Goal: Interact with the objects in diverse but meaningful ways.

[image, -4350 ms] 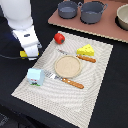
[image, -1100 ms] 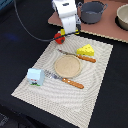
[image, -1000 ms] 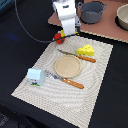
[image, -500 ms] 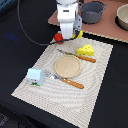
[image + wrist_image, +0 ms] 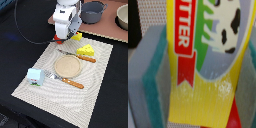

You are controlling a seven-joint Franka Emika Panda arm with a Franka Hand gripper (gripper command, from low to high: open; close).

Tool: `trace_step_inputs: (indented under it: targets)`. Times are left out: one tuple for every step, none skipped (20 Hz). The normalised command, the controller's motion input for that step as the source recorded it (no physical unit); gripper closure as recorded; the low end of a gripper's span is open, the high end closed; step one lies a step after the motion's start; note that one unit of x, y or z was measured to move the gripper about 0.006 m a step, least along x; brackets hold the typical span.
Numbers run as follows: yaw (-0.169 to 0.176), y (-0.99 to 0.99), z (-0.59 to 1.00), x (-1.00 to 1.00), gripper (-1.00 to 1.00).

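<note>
**Q:** What does the gripper (image 5: 65, 34) hold, and how do its jaws stand?

**A:** In the wrist view the teal-padded fingers (image 5: 157, 75) press on either side of the yellow rectangular box (image 5: 203, 65), whose face bears a red banner with white letters and a black-and-white cow. The jaws are closed onto that box, pinching it.

**Q:** Where is this in the scene?

**A:** In the exterior view the white arm stands over the far edge of the striped placemat (image 5: 100, 95), toward the exterior view's left. A corner of the box (image 5: 76, 36) shows beside the gripper, and the red tomato (image 5: 59, 39) peeps out just below it.

**Q:** How are the other items arranged?

**A:** The holed yellow cheese wedge (image 5: 86, 50) lies on the mat, right of the gripper. A round wooden plate (image 5: 67, 65) sits at the mat's centre, between a knife (image 5: 80, 56) on its far side and a fork (image 5: 67, 81) on its near side. The white-blue milk carton (image 5: 34, 76) stands upright at the mat's left edge. A grey pot (image 5: 92, 12) rests on the pink board (image 5: 107, 31) at the far side, and a second vessel (image 5: 123, 17) is cut off at the right.
</note>
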Motion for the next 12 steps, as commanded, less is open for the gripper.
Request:
trace_step_inputs:
  targets:
    - [0.015, 0.42, 0.00, 0.05, -1.00]
    - [0.015, 0.40, 0.00, 0.07, -1.00]
    - [0.013, 0.41, 0.00, 0.09, -1.00]
    - [0.010, 0.39, 0.00, 0.10, -1.00]
    - [0.004, 0.38, 0.04, 0.13, -1.00]
    - [0.000, 0.39, 0.15, 0.22, -1.00]
    - [0.000, 0.39, 0.21, 0.27, -1.00]
    - [-0.046, 0.37, 0.34, 0.26, -1.00]
    - [-0.064, 0.31, 0.42, 0.15, -1.00]
    - [-0.065, 0.32, 0.63, 0.20, -1.00]
    - [-0.090, 0.36, 0.81, 0.33, -1.00]
    - [-0.117, 0.29, 0.95, 0.28, -1.00]
